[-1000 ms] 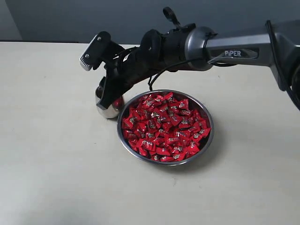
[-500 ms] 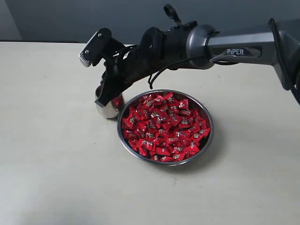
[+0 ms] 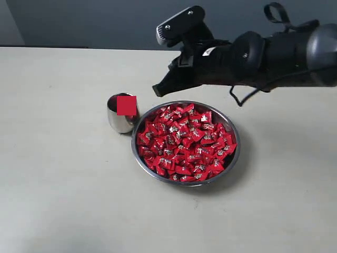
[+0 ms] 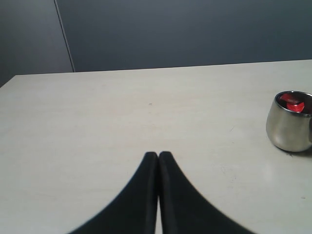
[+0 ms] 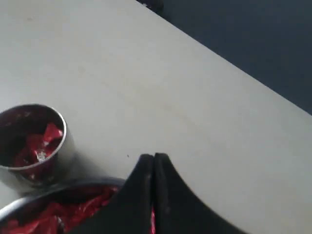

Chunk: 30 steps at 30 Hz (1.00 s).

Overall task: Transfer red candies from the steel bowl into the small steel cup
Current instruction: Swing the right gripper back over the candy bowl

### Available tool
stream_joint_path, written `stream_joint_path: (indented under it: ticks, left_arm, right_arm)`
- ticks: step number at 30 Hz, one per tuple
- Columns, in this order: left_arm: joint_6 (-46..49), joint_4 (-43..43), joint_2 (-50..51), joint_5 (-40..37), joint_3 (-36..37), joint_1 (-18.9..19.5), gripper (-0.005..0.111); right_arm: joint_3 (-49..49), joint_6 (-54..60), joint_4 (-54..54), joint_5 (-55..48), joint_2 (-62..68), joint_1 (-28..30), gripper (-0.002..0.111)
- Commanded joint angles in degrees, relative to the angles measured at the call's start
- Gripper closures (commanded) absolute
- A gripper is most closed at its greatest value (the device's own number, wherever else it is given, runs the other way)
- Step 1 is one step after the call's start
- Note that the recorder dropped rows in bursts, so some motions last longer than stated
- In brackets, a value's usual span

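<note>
The steel bowl (image 3: 235, 153) sits mid-table, heaped with red candies (image 3: 184, 142). Just left of it, touching its rim, stands the small steel cup (image 3: 117, 122) with red candies (image 5: 38, 146) inside; the cup (image 4: 288, 127) also shows at the edge of the left wrist view. My right gripper (image 3: 157, 90) hovers above the bowl's far left rim, shut, with nothing between its fingertips; in the right wrist view this gripper (image 5: 154, 157) has its tips pressed together over the bowl (image 5: 29, 201). My left gripper (image 4: 158, 155) is shut and empty above bare table.
The pale table (image 3: 58, 190) stretches wide on all sides of the bowl and cup. A dark wall (image 3: 95, 21) runs behind the far table edge. The right arm (image 3: 284, 55) reaches in from the right, above the table.
My right gripper was open over the cup, then shut, lifted and swung right to above the bowl's far rim. The cup now stands uncovered.
</note>
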<state>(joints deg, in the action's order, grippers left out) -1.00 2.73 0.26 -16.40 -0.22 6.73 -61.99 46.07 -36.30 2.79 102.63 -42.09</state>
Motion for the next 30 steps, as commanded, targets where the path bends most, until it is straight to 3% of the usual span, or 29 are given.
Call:
stream_joint_path:
  ticks: [1,5,9,30]
  left_arm:
    - [-0.09,-0.16,-0.26,0.11,0.22,0.03,0.106]
    - [-0.09,-0.16,-0.26,0.11,0.22,0.03,0.106]
    - [-0.09,-0.16,-0.26,0.11,0.22,0.03,0.106]
    - [-0.09,-0.16,-0.26,0.11,0.22,0.03,0.106]
  right_arm:
    - [11.36,0.47,0.40,6.53,-7.54,0.99,0.108]
    - [21.84,0.78,0.40,9.43,-10.58,0.99,0.108]
    - [25.59,0.87,0.40,9.59,-10.20,0.99,0.108]
    - [26.25,0.27,-2.92,9.54,-9.71,0.99,0.108]
